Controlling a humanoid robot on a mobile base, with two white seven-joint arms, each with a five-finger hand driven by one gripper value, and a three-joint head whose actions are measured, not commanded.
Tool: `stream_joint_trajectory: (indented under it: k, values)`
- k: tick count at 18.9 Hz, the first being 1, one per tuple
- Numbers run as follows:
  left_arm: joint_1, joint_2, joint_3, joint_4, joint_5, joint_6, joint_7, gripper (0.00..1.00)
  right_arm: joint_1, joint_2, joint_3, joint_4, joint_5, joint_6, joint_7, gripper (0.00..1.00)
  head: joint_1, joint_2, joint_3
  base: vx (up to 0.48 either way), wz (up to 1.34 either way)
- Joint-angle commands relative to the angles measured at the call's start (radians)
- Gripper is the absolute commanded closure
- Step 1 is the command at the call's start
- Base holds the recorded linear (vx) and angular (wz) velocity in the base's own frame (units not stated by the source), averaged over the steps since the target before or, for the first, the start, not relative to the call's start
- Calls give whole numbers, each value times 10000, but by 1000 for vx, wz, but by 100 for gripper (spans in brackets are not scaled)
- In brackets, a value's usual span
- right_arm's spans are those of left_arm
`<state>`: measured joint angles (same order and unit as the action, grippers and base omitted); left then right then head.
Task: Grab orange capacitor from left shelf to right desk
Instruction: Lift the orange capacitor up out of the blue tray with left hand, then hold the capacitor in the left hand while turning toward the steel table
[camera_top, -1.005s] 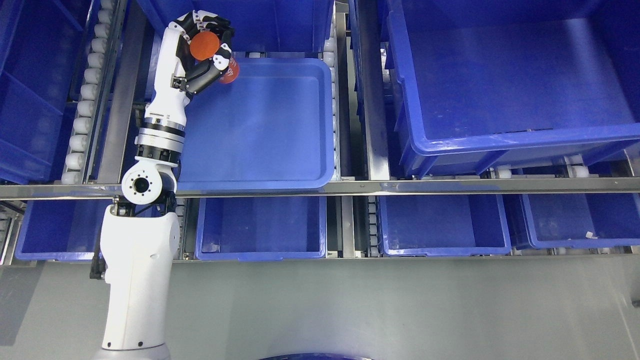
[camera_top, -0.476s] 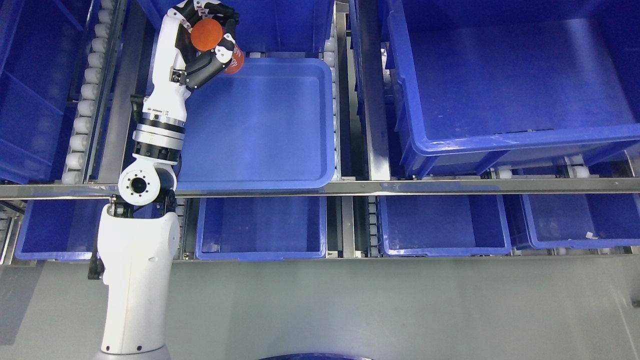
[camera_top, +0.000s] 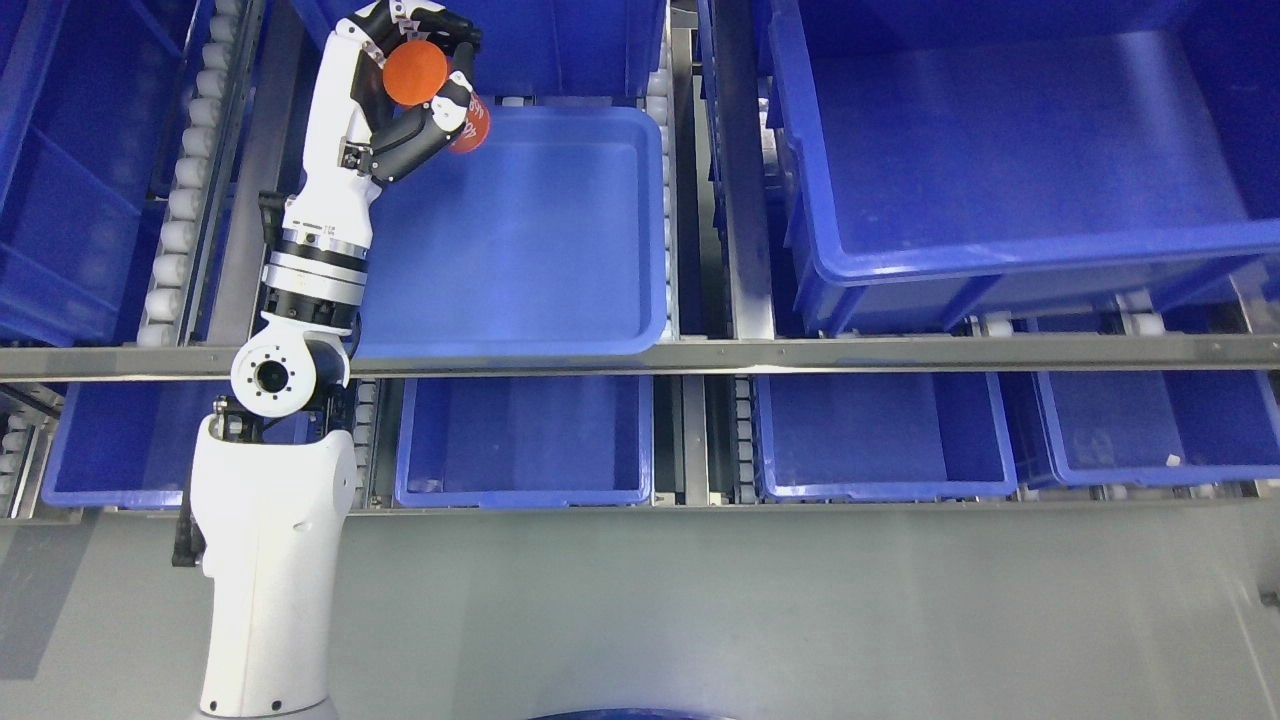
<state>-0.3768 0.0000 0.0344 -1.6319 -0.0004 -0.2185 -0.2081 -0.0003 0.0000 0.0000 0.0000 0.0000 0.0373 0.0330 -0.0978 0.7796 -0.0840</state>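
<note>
Blue bins on a roller shelf (camera_top: 700, 352) with metal rails, two levels visible; grey floor (camera_top: 700, 610) below. Shallow blue tray (camera_top: 520, 240) mid-left on upper level, bigger bin (camera_top: 1000, 150) to its right, cut off by the top and right edges. Lower-level bins partly hidden under the front rail. Left arm comes up from bottom left; left hand (camera_top: 405, 95) sits over the tray's far-left corner. Fingers (camera_top: 440, 100) curled tight around the orange capacitor (camera_top: 416, 73), held clear above the tray. Round orange end face points toward camera; long axis runs down and right, away from lens. Body mostly hidden by fingers; print on its side unreadable.
</note>
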Motion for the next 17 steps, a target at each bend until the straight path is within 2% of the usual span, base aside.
stream_joint_trajectory:
  k: [1, 4, 12, 17]
  values:
    - [132, 174, 24, -202, -42, -360, -5, 97, 141, -175, -107, -337, 0, -5, -7, 0, 0, 0, 0, -240, -83]
    - [86, 174, 9, -202, -42, -745, -5, 97, 141, -175, -107, -337, 0, -5, -7, 0, 0, 0, 0, -297, -109]
    - [25, 174, -175, -202, -42, -761, -5, 97, 141, -175, -123, -337, 0, -5, -7, 0, 0, 0, 0, -287, -146]
    - [-144, 174, -298, -202, -27, -761, 11, 97, 141, -175, -108, -337, 0, -5, -7, 0, 0, 0, 0, -218, -510]
